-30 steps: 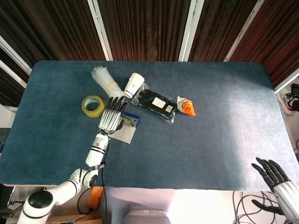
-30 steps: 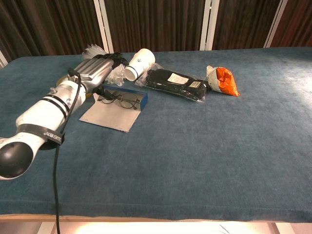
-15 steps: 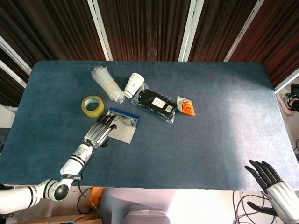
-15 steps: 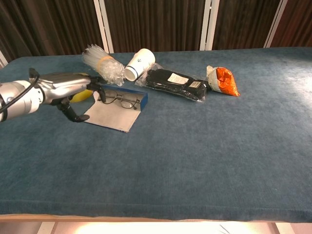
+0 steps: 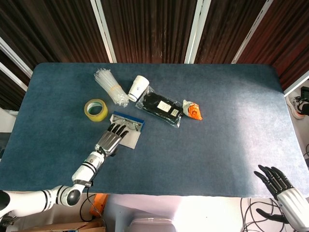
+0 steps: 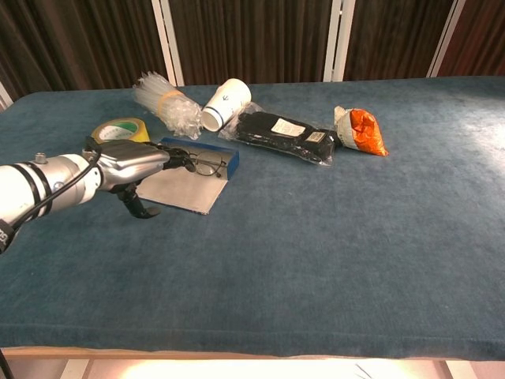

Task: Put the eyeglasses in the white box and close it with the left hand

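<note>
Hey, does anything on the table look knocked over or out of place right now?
Only the white paper cup stands out: it lies tipped on its side, mouth toward the back of the table. Nothing looks spilled or damaged.

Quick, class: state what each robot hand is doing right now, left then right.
Left robot hand: open, fingers extended flat over the white box, holding nothing.
Right robot hand: open, fingers spread, off the table edge, holding nothing.

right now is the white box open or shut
Open: the white box has its lid lying flat, with the eyeglasses showing against its blue wall.
</note>
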Controlling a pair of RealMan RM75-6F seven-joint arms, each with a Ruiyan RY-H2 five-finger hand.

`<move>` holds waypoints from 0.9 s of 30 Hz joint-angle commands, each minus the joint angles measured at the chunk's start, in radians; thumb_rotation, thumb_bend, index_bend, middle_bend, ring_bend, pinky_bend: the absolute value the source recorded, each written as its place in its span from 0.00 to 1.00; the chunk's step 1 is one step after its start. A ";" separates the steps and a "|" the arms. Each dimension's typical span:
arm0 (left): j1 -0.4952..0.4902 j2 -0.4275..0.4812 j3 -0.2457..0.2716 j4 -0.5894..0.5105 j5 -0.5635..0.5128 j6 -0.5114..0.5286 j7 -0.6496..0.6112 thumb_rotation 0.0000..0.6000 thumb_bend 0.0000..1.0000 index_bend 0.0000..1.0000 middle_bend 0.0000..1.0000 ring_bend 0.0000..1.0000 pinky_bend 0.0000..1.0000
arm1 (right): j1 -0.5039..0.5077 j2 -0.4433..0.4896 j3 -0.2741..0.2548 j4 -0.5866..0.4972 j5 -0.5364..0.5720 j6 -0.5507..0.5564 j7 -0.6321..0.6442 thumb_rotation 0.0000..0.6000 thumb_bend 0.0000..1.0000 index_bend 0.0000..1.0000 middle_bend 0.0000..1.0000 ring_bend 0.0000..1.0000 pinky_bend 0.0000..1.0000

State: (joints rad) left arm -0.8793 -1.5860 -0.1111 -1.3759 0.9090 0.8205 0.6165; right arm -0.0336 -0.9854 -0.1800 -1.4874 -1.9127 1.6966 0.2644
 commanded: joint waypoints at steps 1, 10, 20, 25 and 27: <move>-0.008 -0.022 -0.001 0.030 0.014 0.008 -0.012 1.00 0.35 0.21 0.00 0.00 0.00 | 0.000 0.000 0.000 0.001 0.000 0.001 0.000 1.00 0.19 0.00 0.00 0.00 0.00; -0.013 -0.042 0.004 0.070 0.030 0.004 -0.036 1.00 0.35 0.23 0.00 0.00 0.00 | -0.001 -0.001 0.001 0.001 0.000 0.005 0.001 1.00 0.19 0.00 0.00 0.00 0.00; -0.033 -0.046 0.010 0.087 -0.023 -0.015 0.004 1.00 0.35 0.22 0.00 0.00 0.00 | 0.000 0.001 0.001 0.001 0.000 0.009 0.008 1.00 0.19 0.00 0.00 0.00 0.00; -0.040 -0.048 0.017 0.089 -0.041 -0.019 0.019 1.00 0.36 0.25 0.00 0.00 0.00 | 0.000 0.003 0.002 0.002 0.002 0.012 0.013 1.00 0.19 0.00 0.00 0.00 0.00; -0.042 -0.048 0.018 0.089 -0.049 -0.021 0.022 1.00 0.36 0.26 0.00 0.00 0.00 | -0.001 0.003 0.002 0.002 0.002 0.014 0.013 1.00 0.19 0.00 0.00 0.00 0.00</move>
State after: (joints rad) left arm -0.9206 -1.6335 -0.0937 -1.2869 0.8624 0.8009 0.6376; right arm -0.0345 -0.9827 -0.1780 -1.4852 -1.9112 1.7107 0.2779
